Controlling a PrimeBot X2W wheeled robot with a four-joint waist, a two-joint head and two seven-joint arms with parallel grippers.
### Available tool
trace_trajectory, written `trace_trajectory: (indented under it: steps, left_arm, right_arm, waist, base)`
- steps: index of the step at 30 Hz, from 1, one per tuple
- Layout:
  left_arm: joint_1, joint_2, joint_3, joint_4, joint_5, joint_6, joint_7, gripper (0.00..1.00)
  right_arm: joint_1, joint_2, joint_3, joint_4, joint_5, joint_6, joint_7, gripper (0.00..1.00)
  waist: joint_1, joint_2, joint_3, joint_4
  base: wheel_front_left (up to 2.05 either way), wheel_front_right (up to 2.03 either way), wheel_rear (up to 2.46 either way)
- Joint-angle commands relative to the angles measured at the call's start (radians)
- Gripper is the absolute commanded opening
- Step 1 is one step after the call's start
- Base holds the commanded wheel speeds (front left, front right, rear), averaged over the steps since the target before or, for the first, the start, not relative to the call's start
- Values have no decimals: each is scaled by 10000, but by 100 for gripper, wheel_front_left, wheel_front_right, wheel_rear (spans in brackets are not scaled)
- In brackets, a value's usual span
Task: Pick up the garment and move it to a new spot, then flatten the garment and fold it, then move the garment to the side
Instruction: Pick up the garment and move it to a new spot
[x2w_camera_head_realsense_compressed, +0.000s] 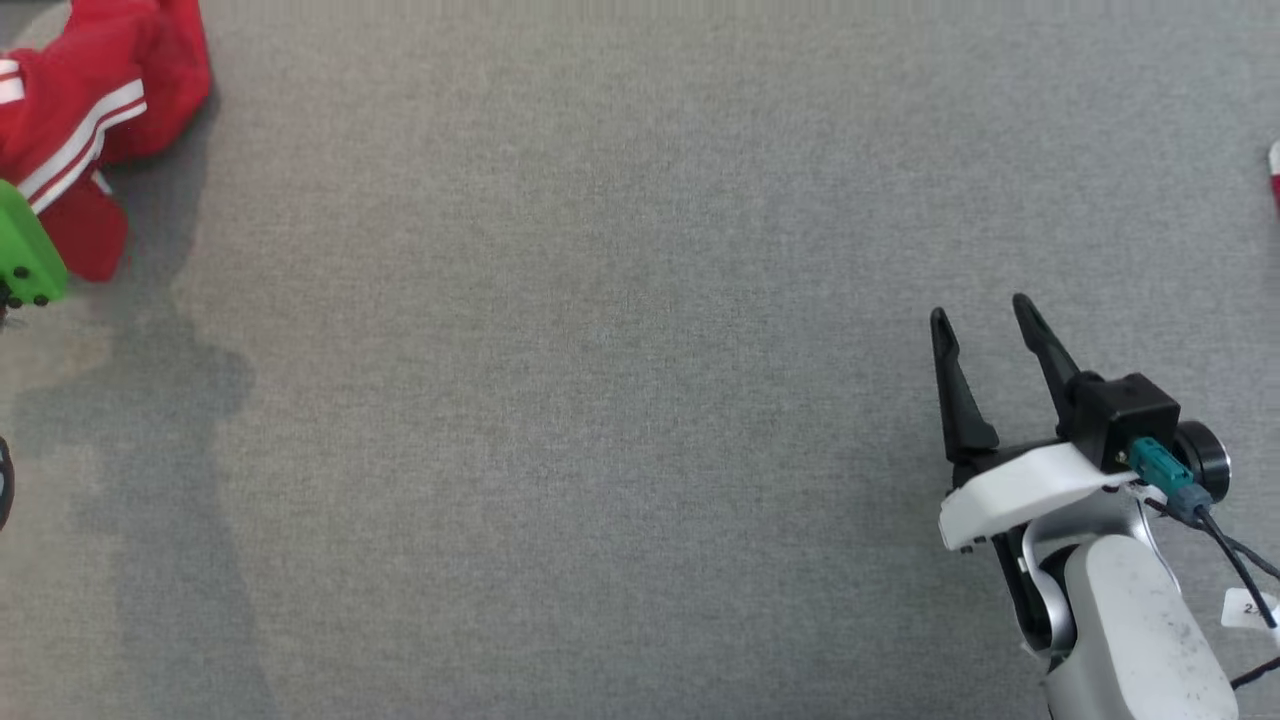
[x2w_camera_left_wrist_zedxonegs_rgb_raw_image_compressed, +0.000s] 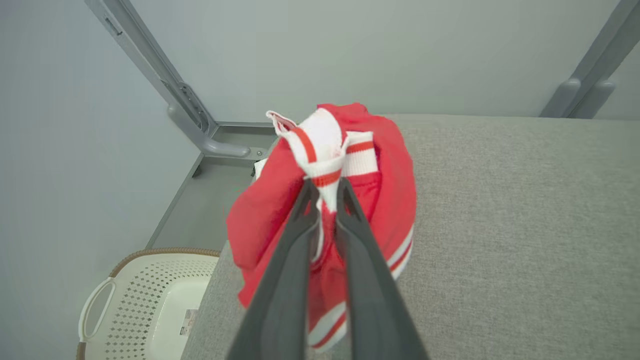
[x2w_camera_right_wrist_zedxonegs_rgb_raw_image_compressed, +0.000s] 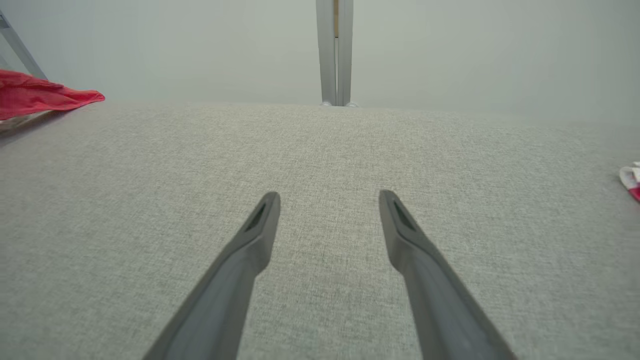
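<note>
- Left gripper (x2w_camera_left_wrist_zedxonegs_rgb_raw_image_compressed: 327, 186) is right up close in the left wrist view. Both dark fingers are pinched together on the white-and-red striped band of the red garment (x2w_camera_left_wrist_zedxonegs_rgb_raw_image_compressed: 390, 165), with barely any gap between them.
- Garment is bunched in a heap at the far left edge of the grey table (x2w_camera_head_realsense_compressed: 600, 350), and some fabric spills past the edge.
- Down below that edge sits a white perforated basket (x2w_camera_left_wrist_zedxonegs_rgb_raw_image_compressed: 150, 300), near a grey metal frame leg (x2w_camera_left_wrist_zedxonegs_rgb_raw_image_compressed: 192, 112).
- Right gripper (x2w_camera_head_realsense_compressed: 980, 310) is well apart from the garment, over bare table, fingers spread wide and holding nothing.
- Small red-and-white scrap (x2w_camera_right_wrist_zedxonegs_rgb_raw_image_compressed: 630, 179) lies at the table's right side, can't tell what it is.
- Green piece (x2w_camera_head_realsense_compressed: 25, 250) at the head view's left edge covers part of the garment.
</note>
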Motion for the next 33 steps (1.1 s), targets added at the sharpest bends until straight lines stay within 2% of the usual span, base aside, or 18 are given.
trace_trajectory:
  steps: [1, 10, 15, 23, 28, 33]
  left_arm:
    - [-196, 31, -88, -150, 140, -46, -53, 0]
    - [-769, -601, -1109, -1120, 667, -262, 209, 0]
    - [-1213, -1434, -1642, -1602, 633, -354, 138, 0]
    - [-1328, -3001, -2315, -1945, 186, -475, -801, 0]
    - [-334, -3521, -3124, -1614, -203, -498, -1378, 0]
    - [928, -3747, -3734, -570, -449, -502, -1947, 0]
  right_arm:
    - [230, -26, -35, 190, 132, -14, -145, 100]
    - [959, -24, 50, 1260, 807, -15, -632, 100]
    - [1129, -26, 126, 1543, 1045, -15, -807, 100]
    - [809, -21, 163, 1685, 1197, -15, -981, 100]
    - [581, -18, 266, 1781, 1379, -15, -1062, 100]
    - [319, -20, 431, 1954, 1518, -15, -1125, 100]
  waist:
    - [-1, 0, -1340, -416]
    - [-1, 0, -3022, -1613]
    - [-1, 0, -3255, -2434]
    - [-1, 0, -2595, -3194]
    - [-1, 0, -1888, -3337]
    - [-1, 0, -1360, -3395]
  base:
    - [0, 0, 0]
    - [0, 0, 0]
    - [0, 0, 0]
    - [0, 0, 0]
    - [0, 0, 0]
    - [0, 0, 0]
